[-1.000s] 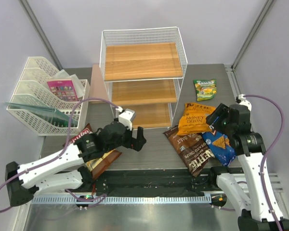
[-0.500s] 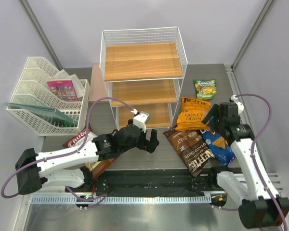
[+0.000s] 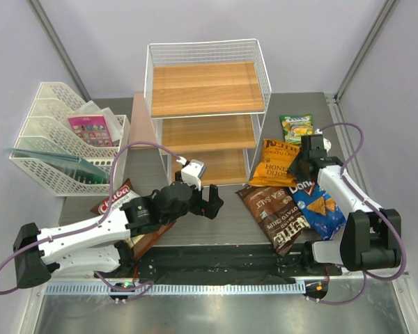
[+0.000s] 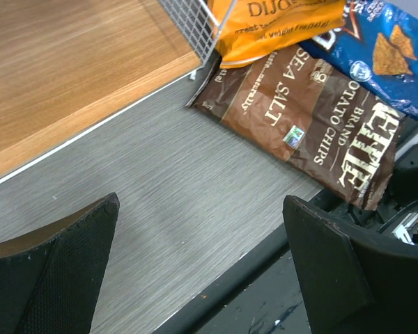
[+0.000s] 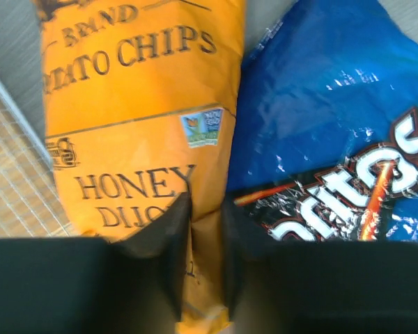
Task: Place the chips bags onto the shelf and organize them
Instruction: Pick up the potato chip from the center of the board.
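Now we see the shelf (image 3: pixel 207 104) in the upper centre of the top view. Right of it, at the middle right, lie the Sea Salt bag (image 3: pixel 275 212), the Doritos bag (image 3: pixel 319 207) and the Honey Dijon bag (image 3: pixel 277 165), touching one another. The right gripper (image 5: pixel 203 209) stands narrow, pinching the edge of the Honey Dijon bag. The left gripper (image 4: pixel 202 209) hangs wide at lower centre, holding nothing.

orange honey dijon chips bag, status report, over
Left gripper open, empty, over the grey table. Right gripper pinching edge of crinkly orange Honey Dijon bag. Bag beside the white wire shelf, not shelved. Blue Doritos bag against its side.
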You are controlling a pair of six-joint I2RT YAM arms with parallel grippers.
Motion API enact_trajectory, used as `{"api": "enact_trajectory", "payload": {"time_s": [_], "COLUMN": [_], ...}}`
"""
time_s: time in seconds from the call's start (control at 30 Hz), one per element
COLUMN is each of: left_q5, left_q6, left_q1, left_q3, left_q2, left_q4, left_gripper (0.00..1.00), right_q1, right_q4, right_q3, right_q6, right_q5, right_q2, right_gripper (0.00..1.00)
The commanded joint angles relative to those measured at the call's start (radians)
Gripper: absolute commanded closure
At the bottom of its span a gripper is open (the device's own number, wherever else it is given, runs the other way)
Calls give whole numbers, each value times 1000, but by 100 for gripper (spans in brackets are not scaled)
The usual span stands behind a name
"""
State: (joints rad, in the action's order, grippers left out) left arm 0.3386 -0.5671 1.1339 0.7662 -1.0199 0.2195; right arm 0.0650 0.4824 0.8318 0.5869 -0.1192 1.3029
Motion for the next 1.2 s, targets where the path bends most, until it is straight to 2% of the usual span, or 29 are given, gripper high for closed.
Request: {"api": "enact_trajectory", "payload": {"time_s": [0.0, 0.07, 0.3, 0.53, 0.7, 0.77, 0.97, 1.17], "left_q5": [60, 66, 43, 80, 76, 34, 31, -6], "left_q6": [7, 1, -16, -57, -103, -122, -152, -180], "left_q1": [1, 1, 0, -2, -31, -51, -63, -68], "left_q3": [-22, -27, -31, -53, -90, -113, -130, -133], "left_q2": [21, 11, -46, -37, 6, 41, 104, 107], "left_q4": [0, 0, -29, -36, -25, -34, -12, -28], "left_gripper": [0, 0, 0, 0, 0, 0, 0, 0], "right_q1": [-2, -4, -4, -2, -4, -4, -4, 2], "right_q4": [-119, -131, -74, 56, 215, 310, 478, 597], "right_q3": [9, 0, 87, 277, 362, 362, 311, 326], "right_q6": [-19, -27, -59, -75, -70, -64, -38, -35], "right_q5": [27, 21, -11, 88, 176, 213, 315, 456], "right_q2": [-77, -138, -281, -344, -407, -448, -605, -659], "right_gripper": [83, 89, 98, 99, 99, 99, 99, 99]}}
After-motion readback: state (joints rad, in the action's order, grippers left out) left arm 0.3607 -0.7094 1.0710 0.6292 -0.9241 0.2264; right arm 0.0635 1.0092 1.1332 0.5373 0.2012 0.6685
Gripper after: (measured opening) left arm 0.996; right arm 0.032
